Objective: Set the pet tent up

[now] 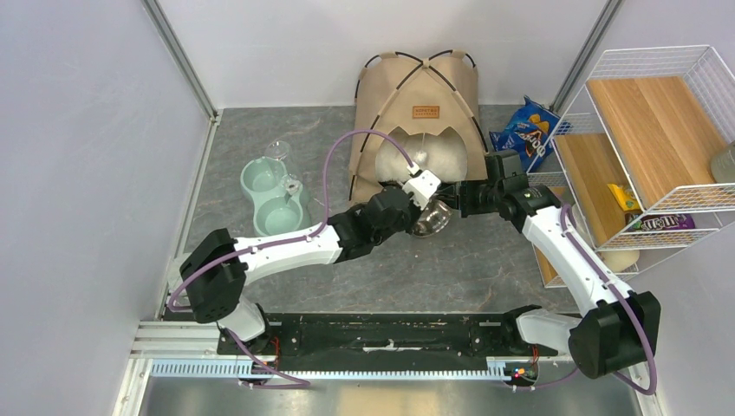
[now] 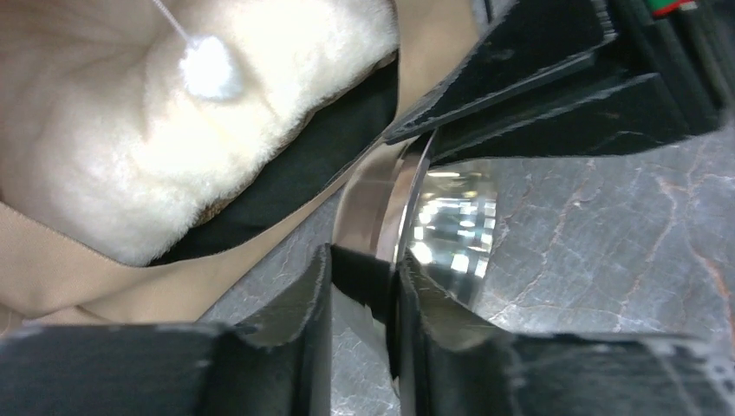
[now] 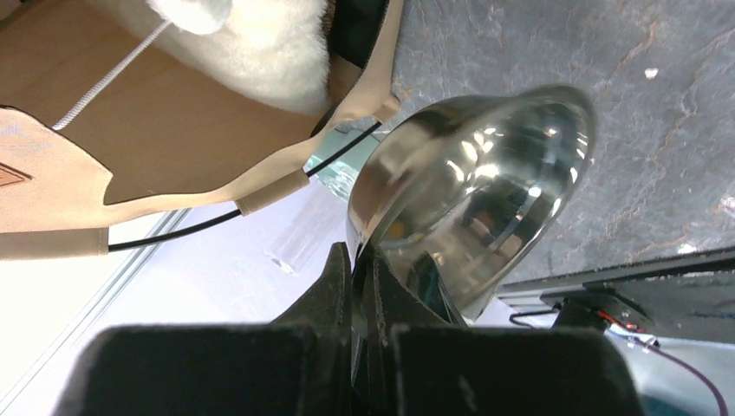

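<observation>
The beige fabric tent [image 1: 416, 87], ribbed with thin black crossing poles, stands at the middle of the far edge of the grey stone-patterned tabletop [image 1: 433, 269]. A fluffy white pillow [image 2: 130, 156] and a white pompom [image 2: 208, 69] show in its mouth. Both arms reach in from the near corners and meet before it. The left claw [image 2: 364, 286] and the right claw [image 3: 360, 277] each pinch the rim of a shiny, round steel bowl [image 1: 433, 221].

A robot test cell in a lab, not a home: blank white walls [image 1: 78, 130] framed by metal posts [image 1: 178, 56], robot arms [image 1: 277, 247] bolted to a rail [image 1: 347, 368] at the edge of a grey surface [image 1: 451, 277], and staged props, namely a pet tent [image 1: 416, 87], a steel bowl [image 1: 433, 220], a feeding dish [image 1: 273, 198] and a wire shelf [image 1: 659, 62] of snacks [image 1: 525, 130].
</observation>
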`<state>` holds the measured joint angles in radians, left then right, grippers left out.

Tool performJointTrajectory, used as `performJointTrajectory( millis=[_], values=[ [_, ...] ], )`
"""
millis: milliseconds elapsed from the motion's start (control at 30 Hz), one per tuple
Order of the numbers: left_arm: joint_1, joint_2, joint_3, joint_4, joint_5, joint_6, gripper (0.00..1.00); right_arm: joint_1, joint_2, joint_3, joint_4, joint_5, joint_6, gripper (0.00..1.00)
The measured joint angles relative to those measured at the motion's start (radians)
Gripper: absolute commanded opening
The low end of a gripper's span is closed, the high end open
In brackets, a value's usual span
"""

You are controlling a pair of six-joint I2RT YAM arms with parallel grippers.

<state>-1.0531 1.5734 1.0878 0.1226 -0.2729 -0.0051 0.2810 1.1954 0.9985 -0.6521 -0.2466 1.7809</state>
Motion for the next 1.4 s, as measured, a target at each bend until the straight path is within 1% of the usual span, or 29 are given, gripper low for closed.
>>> performJointTrajectory(
  millis=[67,100,133,167,200,267,367,433,533,767,900,1033,1167,1267,1400],
  values=[
    [-0.003,0.009,0.005,-0.01,-0.029,0.012,0.03,-0.003,0.0,0.0,-0.002,-0.015,0.005,0.0],
    [-0.003,0.016,0.008,-0.017,-0.045,0.019,0.02,-0.002,0.001,0.0,-0.005,-0.023,0.015,0.01],
    [-0.003,0.023,0.011,-0.019,-0.056,0.02,0.02,-0.002,0.001,0.0,-0.007,-0.028,0.023,0.08],
    [-0.003,0.03,0.013,-0.021,-0.064,0.02,0.02,-0.002,0.001,0.0,-0.008,-0.032,0.028,0.22],
    [-0.004,0.036,0.018,-0.023,-0.071,0.02,0.02,-0.002,0.001,0.0,-0.008,-0.032,0.032,0.39],
    [-0.004,0.039,0.027,-0.036,-0.076,0.02,0.02,-0.003,0.001,0.0,-0.006,-0.035,0.018,0.61],
    [-0.002,0.039,0.037,-0.058,-0.078,0.019,0.02,-0.003,-0.003,0.0,0.004,-0.033,-0.035,0.82],
    [-0.002,0.039,0.041,-0.07,-0.087,0.019,0.02,-0.003,-0.005,0.0,0.006,-0.029,-0.066,0.88],
    [-0.002,0.038,0.043,-0.081,-0.097,0.019,0.02,-0.003,-0.017,0.0,0.005,-0.018,-0.119,0.92],
    [0.016,0.007,0.042,-0.13,-0.121,0.016,0.02,-0.009,-0.06,0.026,-0.013,0.043,-0.264,0.93],
    [0.082,-0.08,0.042,-0.206,-0.119,0.002,0.02,-0.027,-0.074,0.1,-0.02,0.067,-0.358,0.93],
    [0.203,-0.209,0.065,-0.291,-0.111,-0.009,0.02,-0.036,-0.082,0.198,-0.011,0.09,-0.463,0.93],
    [0.336,-0.305,0.151,-0.36,-0.106,-0.023,0.02,-0.037,-0.086,0.233,0.004,0.106,-0.536,0.93],
    [0.455,-0.35,0.211,-0.385,-0.085,-0.048,0.02,-0.037,-0.072,0.233,0.0,0.108,-0.562,0.93],
    [0.633,-0.372,0.248,-0.414,-0.097,-0.106,0.02,-0.037,-0.036,0.233,0.0,0.097,-0.576,0.92]
  ],
)
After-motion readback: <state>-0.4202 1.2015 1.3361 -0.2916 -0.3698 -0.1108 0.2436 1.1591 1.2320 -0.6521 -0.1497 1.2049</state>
